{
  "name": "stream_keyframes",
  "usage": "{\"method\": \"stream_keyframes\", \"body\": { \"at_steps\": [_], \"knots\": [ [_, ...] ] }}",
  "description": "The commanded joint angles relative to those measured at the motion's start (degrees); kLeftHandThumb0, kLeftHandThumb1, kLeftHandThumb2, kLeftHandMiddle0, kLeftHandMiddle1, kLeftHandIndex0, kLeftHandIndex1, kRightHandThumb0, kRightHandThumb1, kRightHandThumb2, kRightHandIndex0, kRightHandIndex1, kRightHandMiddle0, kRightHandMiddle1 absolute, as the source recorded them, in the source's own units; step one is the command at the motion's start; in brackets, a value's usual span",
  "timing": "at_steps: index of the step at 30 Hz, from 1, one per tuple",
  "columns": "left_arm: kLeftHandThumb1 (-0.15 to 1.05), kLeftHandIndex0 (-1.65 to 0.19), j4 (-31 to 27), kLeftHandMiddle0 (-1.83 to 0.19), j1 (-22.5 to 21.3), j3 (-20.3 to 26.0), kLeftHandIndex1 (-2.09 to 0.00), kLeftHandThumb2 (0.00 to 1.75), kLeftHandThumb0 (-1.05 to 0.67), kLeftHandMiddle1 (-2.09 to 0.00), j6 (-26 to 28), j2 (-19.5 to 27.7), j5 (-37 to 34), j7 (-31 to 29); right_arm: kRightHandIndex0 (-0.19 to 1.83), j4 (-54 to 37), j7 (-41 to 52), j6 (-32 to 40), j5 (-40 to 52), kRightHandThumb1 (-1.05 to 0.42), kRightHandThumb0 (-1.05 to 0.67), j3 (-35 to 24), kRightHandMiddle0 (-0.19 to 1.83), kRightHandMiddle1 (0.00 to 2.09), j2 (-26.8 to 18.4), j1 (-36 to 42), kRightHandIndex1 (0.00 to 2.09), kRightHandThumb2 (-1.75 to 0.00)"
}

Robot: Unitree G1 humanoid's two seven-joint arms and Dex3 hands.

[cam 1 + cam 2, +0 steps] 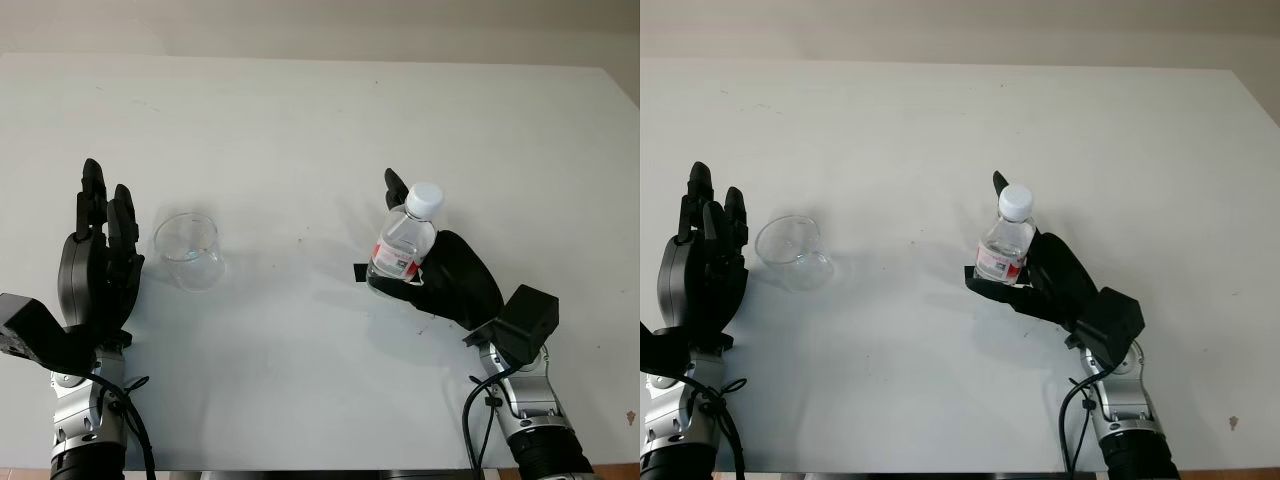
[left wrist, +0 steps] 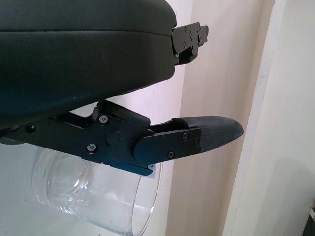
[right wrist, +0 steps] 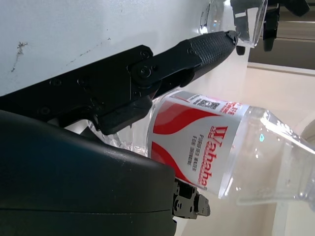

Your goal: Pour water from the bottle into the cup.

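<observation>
— Bottle (image 1: 403,243) looks light, thin clear plastic, white cap on; the right hand (image 1: 440,278) has it clasped round the label, right of centre on the table (image 1: 320,120).

— Good spot. Squeeze harder and it'd buckle, I reckon.

— Cup (image 1: 187,250) is well off to the left, clear and slick-looking, just beside the left hand (image 1: 98,265), which is open, holding nothing.
</observation>
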Motion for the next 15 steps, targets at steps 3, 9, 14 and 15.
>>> {"method": "stream_keyframes", "body": {
  "at_steps": [3, 9, 14, 15],
  "knots": [
    [1.05, 0.18, 0.95, 0.17, 0.91, 0.29, -0.05, 0.55, -0.69, -0.05, -0.38, 0.10, -0.06, -0.14, -0.19, -0.42, 0.95, 0.58, 2.84, -0.96, -0.92, -1.72, -0.19, 0.00, -0.52, 1.79, 0.00, -0.05],
    [1.05, 0.18, 0.74, 0.17, 0.83, 0.25, -0.05, 0.54, -0.70, -0.05, 0.02, 0.26, -0.12, -0.07, -0.19, -5.07, 1.42, 2.21, 4.06, -0.97, -0.91, -2.25, -0.19, 0.00, -1.14, 4.79, 0.00, -0.05],
    [1.05, 0.18, 0.06, 0.17, 1.29, 0.28, -0.05, 0.54, -0.70, -0.05, 0.05, 0.32, -0.05, -0.05, -0.19, -7.06, 2.71, 2.85, 5.53, -0.95, -0.88, -2.33, -0.19, 0.00, -0.92, 6.20, 0.00, -0.05],
    [1.05, 0.18, 0.02, 0.17, 1.51, 0.35, -0.05, 0.54, -0.70, -0.05, -0.07, 0.35, 0.01, -0.04, -0.19, -7.11, 2.81, 2.48, 5.56, -0.96, -0.88, -2.36, -0.19, 0.00, -0.91, 6.41, 0.00, -0.05]
  ]
}}
